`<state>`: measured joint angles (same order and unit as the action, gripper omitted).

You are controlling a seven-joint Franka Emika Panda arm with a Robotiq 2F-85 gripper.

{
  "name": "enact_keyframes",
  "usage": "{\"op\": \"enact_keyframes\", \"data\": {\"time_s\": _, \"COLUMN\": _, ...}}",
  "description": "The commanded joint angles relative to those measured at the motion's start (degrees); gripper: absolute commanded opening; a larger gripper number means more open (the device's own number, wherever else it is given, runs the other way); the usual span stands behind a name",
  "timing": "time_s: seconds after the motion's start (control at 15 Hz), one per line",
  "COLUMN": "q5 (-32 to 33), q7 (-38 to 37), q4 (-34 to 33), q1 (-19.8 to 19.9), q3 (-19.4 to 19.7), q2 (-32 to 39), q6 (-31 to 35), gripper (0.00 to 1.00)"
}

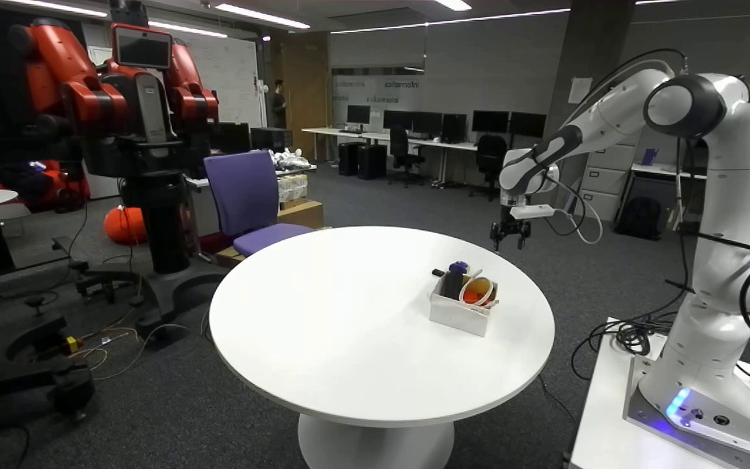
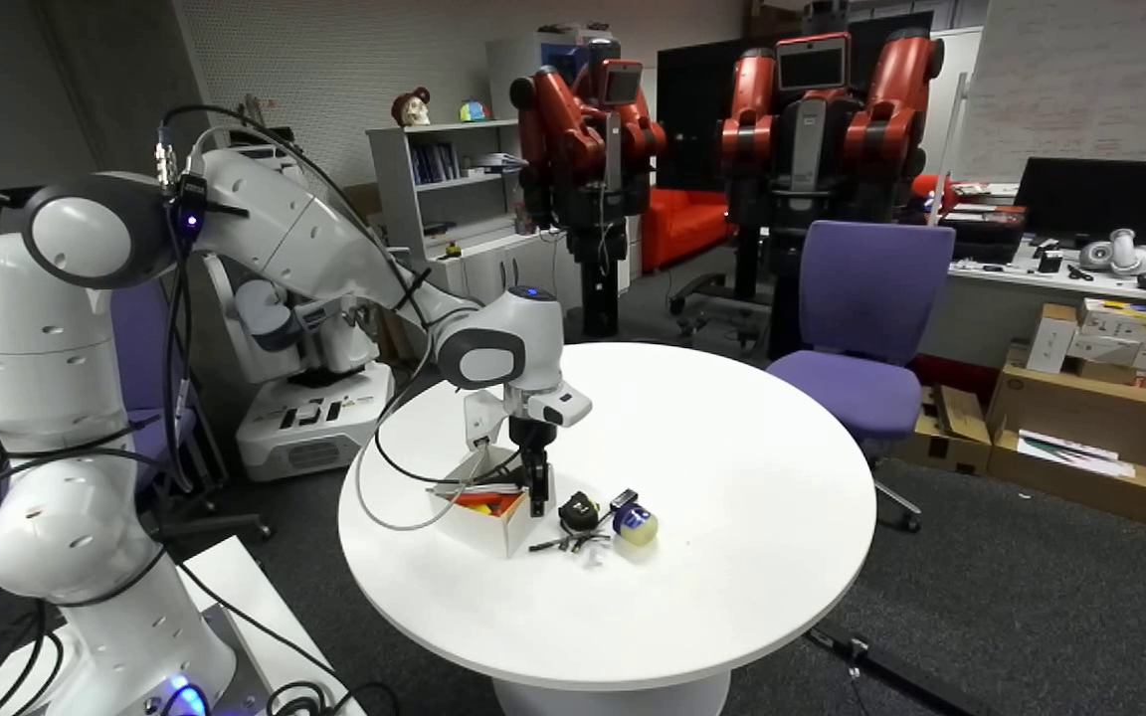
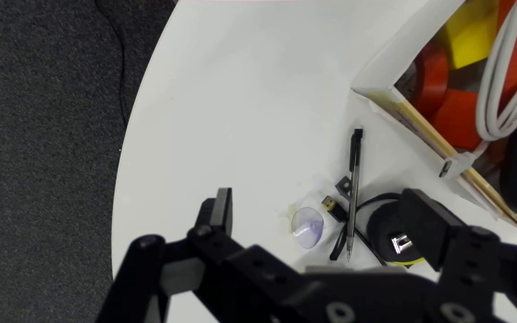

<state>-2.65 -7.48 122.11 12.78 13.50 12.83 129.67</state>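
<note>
1. The pen (image 3: 353, 193) lies on the worktop (image 2: 732, 477), across the black USB cable (image 3: 335, 211) and between your fingers as the wrist view shows them. Your pincer (image 3: 321, 206) hangs above with its jaws spread wide, grasping nothing. Close on this clutter and you could pinch pen and cable together.
2. The pen is slim: an off-centre squeeze could roll it away, and going too low could scrape your fingertips. You still have plenty of height left.
3. The clear, purplish disc (image 3: 308, 227) sits just beside the cable's plug; it's easily overlooked against white, so a descending finger might press or drag it.
4. The tape measure (image 2: 578, 511) is partly hidden by a finger in the wrist view. Drop straight down and that finger could land on it.
5. The blue-capped container (image 2: 639, 528) seems to lie on its side nearby; a nudge might set it rolling.
6. Swing towards the white box (image 2: 493, 537) and you could clip its wall or snag the white cable (image 3: 487, 116), whose plug overhangs the rim.
</note>
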Motion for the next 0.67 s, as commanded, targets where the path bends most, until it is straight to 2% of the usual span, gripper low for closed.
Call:
{"op": "enact_keyframes", "data": {"time_s": 0.0, "q5": -1.1, "q7": -0.2, "q4": -1.7, "q1": 0.6, "q3": 0.0, "q2": 2.1, "q6": 0.7, "gripper": 1.0}}
{"op": "enact_keyframes", "data": {"time_s": 0.27, "q5": -3.9, "q7": -1.1, "q4": -5.2, "q1": 0.7, "q3": -0.5, "q2": 5.9, "q6": 1.2, "gripper": 1.0}}
{"op": "enact_keyframes", "data": {"time_s": 0.6, "q5": -8.9, "q7": -5.1, "q4": -15.0, "q1": 1.0, "q3": -1.4, "q2": 13.3, "q6": 0.1, "gripper": 1.0}}
